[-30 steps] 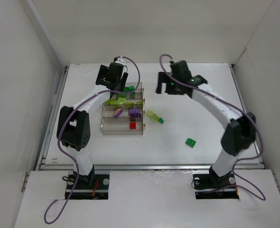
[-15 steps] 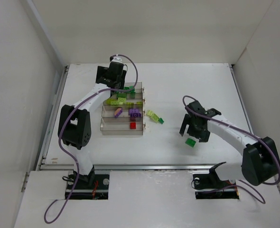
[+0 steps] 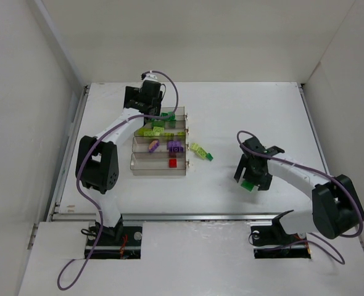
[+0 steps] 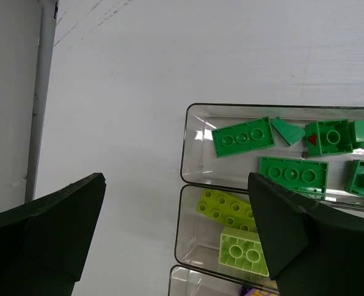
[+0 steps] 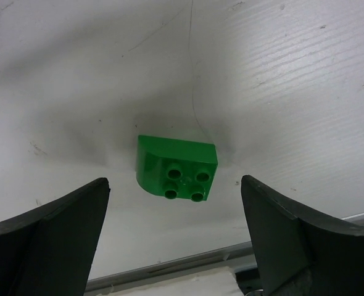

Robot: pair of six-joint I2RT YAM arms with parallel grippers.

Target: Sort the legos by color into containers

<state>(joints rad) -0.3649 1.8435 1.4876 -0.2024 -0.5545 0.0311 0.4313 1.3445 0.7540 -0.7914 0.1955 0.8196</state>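
The clear tray of four bins (image 3: pixel 132 161) stands left of centre. Its far bin (image 4: pixel 191 145) holds several dark green bricks (image 4: pixel 242 136). The bin beside it holds yellow-green bricks (image 4: pixel 226 208). In the top view the third bin holds purple bricks (image 3: pixel 174 146) and the near bin a red brick (image 3: pixel 173 163). My left gripper (image 4: pixel 176 240) is open and empty above the tray's far left end (image 3: pixel 144 98). My right gripper (image 5: pixel 176 237) is open just above a loose green brick (image 5: pixel 177 167) on the table (image 3: pixel 248 184). A yellow-green brick (image 3: pixel 198 149) and a small green brick (image 3: pixel 209 156) lie right of the tray.
White walls (image 3: pixel 21 123) enclose the table on three sides. A metal rail (image 3: pixel 194 215) runs along the near edge, close below the green brick in the right wrist view (image 5: pixel 169 268). Purple cables (image 3: pixel 176 92) loop over both arms.
My right arm swung from the far middle of the table down to the near right and lowered over the loose green brick. My left gripper stayed above the tray.
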